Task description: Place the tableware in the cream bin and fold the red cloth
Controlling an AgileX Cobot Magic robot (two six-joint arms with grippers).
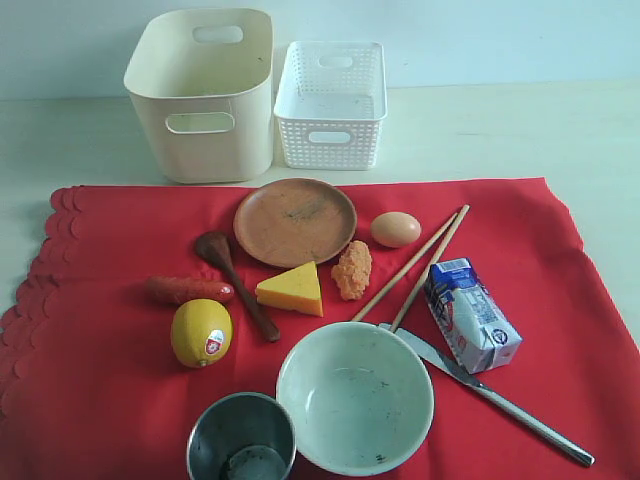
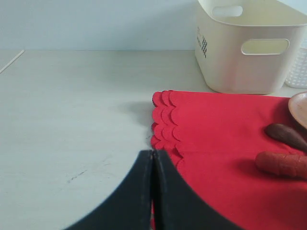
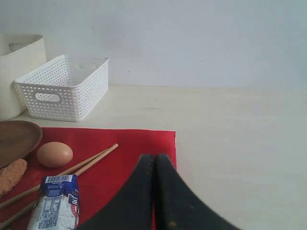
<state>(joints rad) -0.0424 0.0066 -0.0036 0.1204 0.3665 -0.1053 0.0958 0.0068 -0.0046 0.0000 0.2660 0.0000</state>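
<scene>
The red cloth (image 1: 560, 330) lies flat with the tableware on it: a brown plate (image 1: 295, 221), a dark wooden spoon (image 1: 236, 280), chopsticks (image 1: 412, 264), a steel knife (image 1: 490, 393), a pale green bowl (image 1: 354, 396) and a steel cup (image 1: 241, 437). The cream bin (image 1: 203, 95) stands behind the cloth. Neither arm appears in the exterior view. My left gripper (image 2: 152, 153) is shut with nothing in it, above the cloth's scalloped edge (image 2: 163, 122). Near the cloth's right edge, my right gripper (image 3: 154, 156) is shut and holds nothing.
A white perforated basket (image 1: 331, 103) stands right of the cream bin. On the cloth lie a sausage (image 1: 188, 290), lemon (image 1: 201, 332), cheese wedge (image 1: 291, 289), an orange crumbed piece (image 1: 352, 270), an egg (image 1: 395, 229) and a milk carton (image 1: 470, 315). Bare pale table (image 1: 500, 130) surrounds the cloth.
</scene>
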